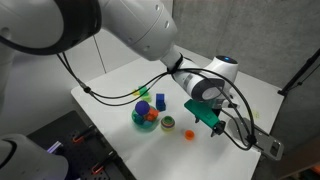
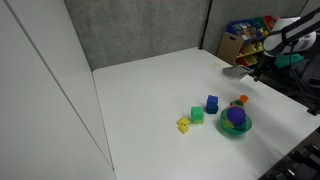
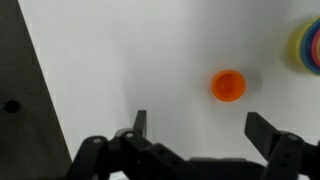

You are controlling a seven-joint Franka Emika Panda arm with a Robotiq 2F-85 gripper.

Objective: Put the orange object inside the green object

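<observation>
Your jaws stand wide open and empty above the white bench (image 3: 120, 60). In the wrist view the orange cup stands on the bench just ahead of them, nearer the right-hand finger (image 3: 262, 130). In an exterior view the cup (image 1: 188, 133) sits near the nested cups (image 1: 168, 123), not touching them. The nested cups stand just beside the teal bowl (image 1: 146, 118).

Fig.: counts per kind, tabletop scene. Round pcs: 1 orange piece (image 3: 228, 85), 1 set of nested cups (image 1: 168, 123). Containers: 1 teal bowl (image 2: 236, 131). Balls: 2 total, i.e. 1 purple ball (image 2: 235, 116) + 1 orange-red ball (image 1: 152, 115). Blocks: 3 total, i.e. 1 yellow block (image 2: 183, 125), 1 green block (image 2: 197, 115), 1 blue block (image 2: 212, 103). Hardware: 1 robot arm (image 1: 150, 30) w/ 1 gripper (image 3: 196, 120), 2 fingers (image 3: 262, 130). Tables: 1 white table (image 1: 110, 95).
</observation>
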